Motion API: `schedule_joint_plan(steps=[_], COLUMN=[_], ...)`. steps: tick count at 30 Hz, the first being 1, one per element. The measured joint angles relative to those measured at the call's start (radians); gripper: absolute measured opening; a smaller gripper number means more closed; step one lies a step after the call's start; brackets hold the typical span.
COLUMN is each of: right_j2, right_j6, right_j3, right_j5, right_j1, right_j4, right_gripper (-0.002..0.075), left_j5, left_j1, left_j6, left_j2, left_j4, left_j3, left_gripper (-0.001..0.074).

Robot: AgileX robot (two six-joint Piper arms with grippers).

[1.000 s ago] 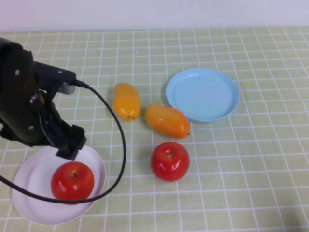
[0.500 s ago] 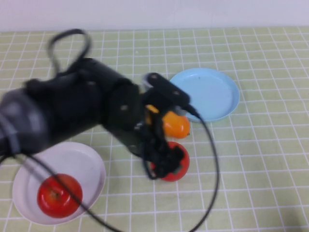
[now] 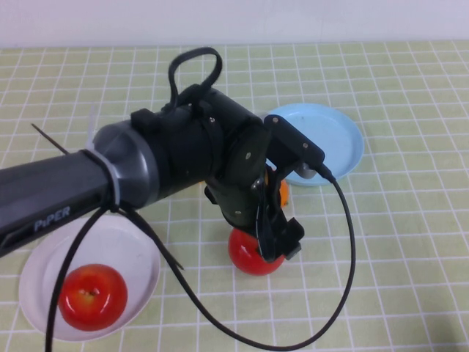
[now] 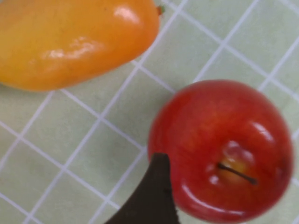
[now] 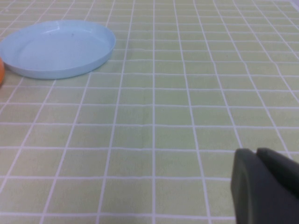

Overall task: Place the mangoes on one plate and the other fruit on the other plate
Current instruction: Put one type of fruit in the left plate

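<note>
My left arm reaches from nine o'clock across the middle of the checked green bench (image 3: pixel 410 279), and my left jaws (image 3: pixel 275 246) hang over the loose apple (image 3: pixel 249 258), which sits near the centre, a little toward six o'clock. These jaws are spread as wide as they go and grip nothing. From my left wrist I look straight down on that apple (image 4: pixel 224 149): its stem dimple faces up, and one dark fingertip (image 4: pixel 152 196) shows at its edge, though I cannot tell whether it touches the skin.

The deeper orange mango (image 4: pixel 70 42) lies on the bench just beside the apple, with a strip of green cloth between them. From above only its tip (image 3: pixel 283 192) peeks out at three o'clock from my wrist; my arm hides the rest of it and all of the other mango.

The second apple (image 3: pixel 91 295) rests on the white plate (image 3: pixel 37 290), toward that plate's six o'clock rim; the plate is at the bench's seven o'clock corner. The blue plate (image 3: pixel 341 139) lies at about one o'clock from the centre with nothing on the part I can see, my wrist covering its nine o'clock edge.

My right jaws (image 5: pixel 264 186) are pressed together and empty, low over bare bench well apart from the blue plate (image 5: pixel 56 46), and out of the overhead view.
</note>
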Motion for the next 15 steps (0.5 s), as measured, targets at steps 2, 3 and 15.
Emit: schedule_joint_plan(steps=[2,3,15], right_j2=[0.000,0.000,0.000], right_j6=[0.000,0.000,0.000], right_j3=[0.000,0.000,0.000], right_j5=[0.000,0.000,0.000], right_j1=[0.000,0.000,0.000], right_j4=[0.000,0.000,0.000], right_gripper=[-0.0017,-0.0017,-0.0017], left_j5=[-0.002,-0.006,-0.057], left_j1=[0.000,0.000,0.000], left_j6=[0.000,0.000,-0.007], left_j2=[0.008,0.010,0.068], left_j4=[0.016,0.024,0.044], left_j3=[0.000,0.000,-0.002], left_gripper=[0.0667,0.0666,0.0667])
